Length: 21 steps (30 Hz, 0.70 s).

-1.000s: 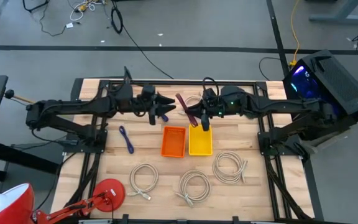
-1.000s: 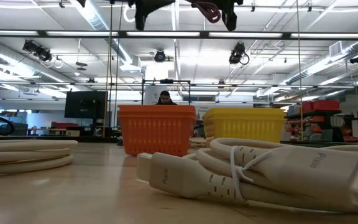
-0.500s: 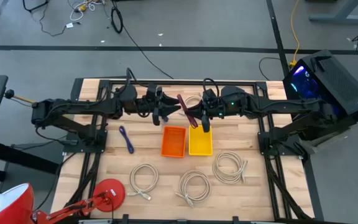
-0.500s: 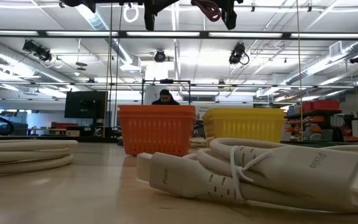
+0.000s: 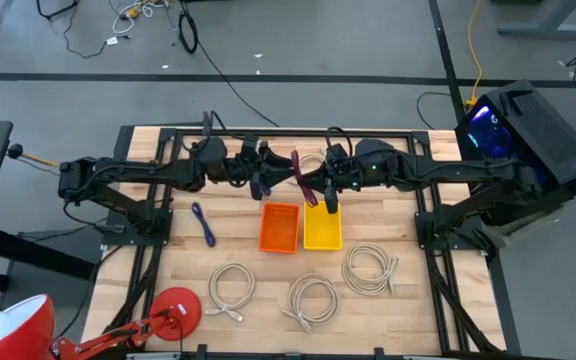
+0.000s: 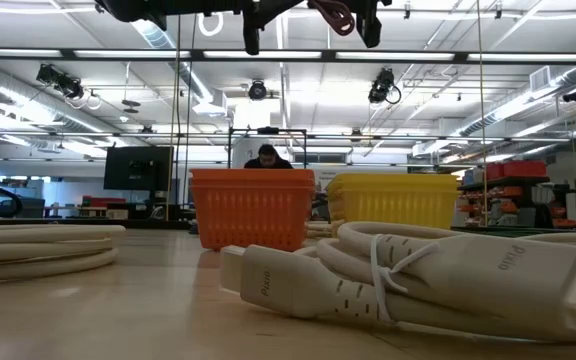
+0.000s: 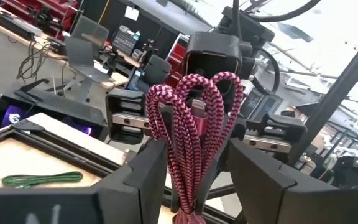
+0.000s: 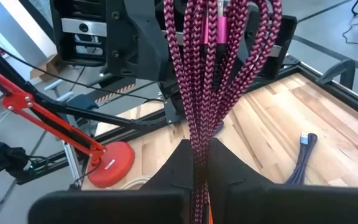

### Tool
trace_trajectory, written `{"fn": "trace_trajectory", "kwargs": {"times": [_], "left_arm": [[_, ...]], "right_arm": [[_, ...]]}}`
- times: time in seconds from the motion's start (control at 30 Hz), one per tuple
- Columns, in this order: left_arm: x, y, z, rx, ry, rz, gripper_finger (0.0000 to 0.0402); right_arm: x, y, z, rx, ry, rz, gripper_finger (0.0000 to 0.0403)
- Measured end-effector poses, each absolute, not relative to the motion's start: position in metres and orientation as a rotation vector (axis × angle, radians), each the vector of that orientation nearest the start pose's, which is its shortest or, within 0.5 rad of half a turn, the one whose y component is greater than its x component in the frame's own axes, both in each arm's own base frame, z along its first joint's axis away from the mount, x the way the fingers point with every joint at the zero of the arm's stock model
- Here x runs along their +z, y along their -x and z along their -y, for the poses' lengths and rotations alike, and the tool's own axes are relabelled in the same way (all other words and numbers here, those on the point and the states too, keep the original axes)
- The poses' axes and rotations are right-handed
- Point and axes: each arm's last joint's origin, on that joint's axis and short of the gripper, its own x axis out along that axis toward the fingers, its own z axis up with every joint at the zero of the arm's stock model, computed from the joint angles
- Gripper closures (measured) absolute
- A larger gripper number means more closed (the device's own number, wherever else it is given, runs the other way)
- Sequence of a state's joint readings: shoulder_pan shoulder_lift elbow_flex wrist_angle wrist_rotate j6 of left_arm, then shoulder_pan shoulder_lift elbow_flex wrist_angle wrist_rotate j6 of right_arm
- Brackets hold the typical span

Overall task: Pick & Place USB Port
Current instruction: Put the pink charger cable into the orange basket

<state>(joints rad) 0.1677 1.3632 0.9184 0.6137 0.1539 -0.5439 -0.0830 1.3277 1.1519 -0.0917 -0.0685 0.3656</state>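
A magenta braided cable bundle hangs in the air above the far side of the bins, its loops plain in the left wrist view. My right gripper is shut on it. My left gripper is open and level with the bundle, coming from the table's left. In its wrist view one finger stands on each side of the strands. Whether they touch the bundle I cannot tell. The low view shows both grippers high above the table, left and right. My right gripper pinches the bundle's gathered strands between its two fingers, several strands together near the middle. The loops stand out beyond the fingertips. The bundle is lifted clear of the table and the bins.
An orange bin and a yellow bin sit side by side mid-table below the grippers. A purple cable lies to their left. Three white coiled cables lie near the front edge, beside a red lamp base. A green cable lies by the far edge.
My left gripper has moved toward the table's right, closing on the magenta bundle until its open fingers stand around it. My right gripper and the bundle have kept still.
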Motion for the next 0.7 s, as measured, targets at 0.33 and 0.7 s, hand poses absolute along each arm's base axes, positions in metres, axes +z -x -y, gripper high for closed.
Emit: {"fn": "trace_trajectory", "kwargs": {"times": [0.33,0.7], "left_arm": [[0.311,-0.317,-0.045,-0.064,0.576,0.106,0.0247],[0.318,-0.313,-0.051,-0.104,0.546,0.167,0.0334]], "right_arm": [[0.352,-0.301,0.023,-0.066,-0.378,-0.246,0.039],[0.354,-0.3,0.022,-0.052,-0.376,-0.239,0.0391]]}}
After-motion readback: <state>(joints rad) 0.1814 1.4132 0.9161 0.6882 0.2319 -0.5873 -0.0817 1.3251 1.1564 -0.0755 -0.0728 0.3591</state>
